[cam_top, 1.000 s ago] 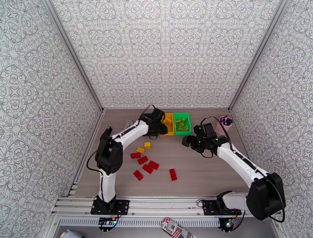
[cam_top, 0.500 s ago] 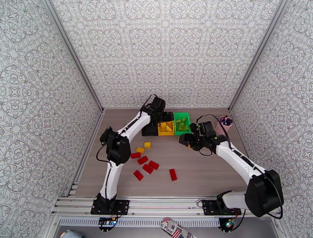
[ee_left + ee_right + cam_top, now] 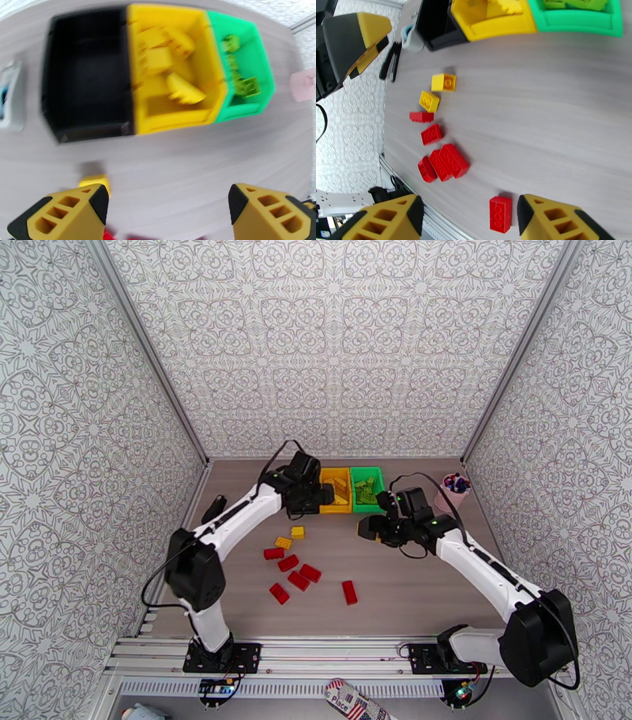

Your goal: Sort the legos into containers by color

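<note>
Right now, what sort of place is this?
Likely a robot lab test cell: robot arms bolted to an aluminium rail, patterned wall panels boxing in a small table, red legos on it.

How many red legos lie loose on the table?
6. Five red legos cluster mid-table, just nearer than two yellow legos; a sixth lies apart, rightward. None seems hidden.
</note>
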You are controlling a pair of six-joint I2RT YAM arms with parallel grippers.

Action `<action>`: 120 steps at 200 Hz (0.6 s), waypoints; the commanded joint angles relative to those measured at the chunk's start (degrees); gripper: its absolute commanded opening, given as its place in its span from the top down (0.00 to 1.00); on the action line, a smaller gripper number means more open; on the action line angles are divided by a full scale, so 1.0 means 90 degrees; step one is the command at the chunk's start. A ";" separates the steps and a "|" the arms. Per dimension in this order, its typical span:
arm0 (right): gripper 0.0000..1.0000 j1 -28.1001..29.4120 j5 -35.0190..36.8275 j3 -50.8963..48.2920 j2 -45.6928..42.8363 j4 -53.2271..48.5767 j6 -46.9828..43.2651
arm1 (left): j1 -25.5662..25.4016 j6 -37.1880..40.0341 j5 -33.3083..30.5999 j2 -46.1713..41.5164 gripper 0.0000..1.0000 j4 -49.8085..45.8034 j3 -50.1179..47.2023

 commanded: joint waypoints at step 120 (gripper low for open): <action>0.29 0.1505 0.1135 0.0837 0.0623 -0.0557 -0.0194 | 0.0443 0.0297 -0.0244 0.0658 0.13 0.0040 -0.1132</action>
